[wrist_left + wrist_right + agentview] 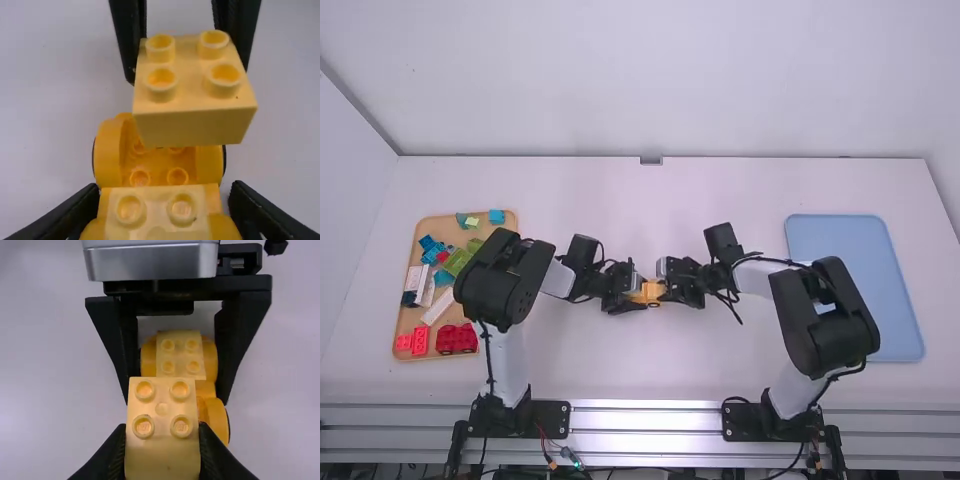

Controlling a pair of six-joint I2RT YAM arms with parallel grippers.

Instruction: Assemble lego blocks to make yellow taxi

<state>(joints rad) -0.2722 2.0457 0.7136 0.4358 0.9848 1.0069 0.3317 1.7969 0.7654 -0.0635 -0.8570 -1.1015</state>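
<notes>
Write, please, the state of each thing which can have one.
Left tool: closing on the wheeled base
Right tool: shut on the loose yellow block
Loose yellow block: held above the base, not attached
Wheeled base: partly built, some studs bare
Mounted yellow block: fixed on the base
Wooden tray: holding assorted blocks
Blue tray: lying flat

White links [512, 360], chunky rounded black joints [838, 320], thin black cables [488, 350]; silver-grey block [150, 262], possibly metal.
</notes>
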